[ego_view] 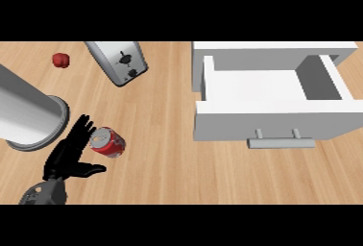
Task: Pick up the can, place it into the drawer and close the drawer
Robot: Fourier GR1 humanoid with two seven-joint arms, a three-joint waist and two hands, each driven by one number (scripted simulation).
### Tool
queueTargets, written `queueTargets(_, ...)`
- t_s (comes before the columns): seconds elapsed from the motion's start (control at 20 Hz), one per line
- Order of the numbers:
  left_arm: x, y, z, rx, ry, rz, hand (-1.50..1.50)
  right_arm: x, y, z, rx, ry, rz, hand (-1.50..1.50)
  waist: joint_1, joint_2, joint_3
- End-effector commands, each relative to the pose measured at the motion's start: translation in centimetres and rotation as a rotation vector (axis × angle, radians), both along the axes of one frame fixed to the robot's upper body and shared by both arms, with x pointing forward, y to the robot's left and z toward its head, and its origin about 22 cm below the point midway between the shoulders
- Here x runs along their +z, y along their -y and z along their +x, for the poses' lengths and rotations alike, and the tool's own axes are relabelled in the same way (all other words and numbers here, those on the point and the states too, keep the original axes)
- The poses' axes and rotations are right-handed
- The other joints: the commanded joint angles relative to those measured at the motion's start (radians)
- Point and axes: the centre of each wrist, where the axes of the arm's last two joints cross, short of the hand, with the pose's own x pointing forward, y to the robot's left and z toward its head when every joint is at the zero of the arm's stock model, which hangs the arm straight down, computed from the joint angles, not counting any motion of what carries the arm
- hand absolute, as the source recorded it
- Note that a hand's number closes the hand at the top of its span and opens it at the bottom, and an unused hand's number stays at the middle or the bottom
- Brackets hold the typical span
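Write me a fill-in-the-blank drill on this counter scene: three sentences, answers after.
1. The drawer stands ____.
2. The can lies outside the drawer, and its colour is ____.
3. The robot hand beside the can, fingers straight, is the robot's ____ one.
Missing words: open; red; left.
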Motion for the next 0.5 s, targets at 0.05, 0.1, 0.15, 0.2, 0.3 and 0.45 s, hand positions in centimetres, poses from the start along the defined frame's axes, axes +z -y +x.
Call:
queueTargets(0.05, -2.5, 1.6, -0.8, -0.026, -0.003, -0.023, -1.5, 0.3, -1.0, -0.4, -0.006, 0.002, 0.002, -1.5, 0.0, 0.0, 0.0)
queueTargets(0.1, -2.8, 1.9, -0.3, -0.015, 0.001, -0.024, -1.5, 1.2, 0.0, -0.8, 0.005, 0.002, 0.007, -1.5, -0.003, 0.001, 0.0)
queueTargets(0.15, -2.2, 2.0, 0.9, -0.011, -0.018, -0.031, -1.5, -0.6, -0.2, -1.0, 0.0, -0.018, 0.006, -1.5, -0.003, 0.001, 0.0)
queueTargets(0.2, -2.5, 3.8, 1.1, -0.029, -0.011, -0.043, -1.5, -0.1, 2.0, 0.0, -0.005, 0.013, 0.009, -1.5, -0.001, 0.0, 0.0)
queueTargets(0.3, -1.8, 0.6, 0.9, -0.025, -0.03, -0.048, -1.5, 0.9, -1.8, -1.1, 0.003, 0.002, 0.006, -1.5, -0.003, 0.0, 0.0)
queueTargets(0.45, -2.2, 1.5, 1.3, 0.001, -0.016, -0.1, -1.5, -0.2, 0.8, -1.7, 0.003, -0.01, 0.006, -1.5, -0.003, 0.0, 0.0)
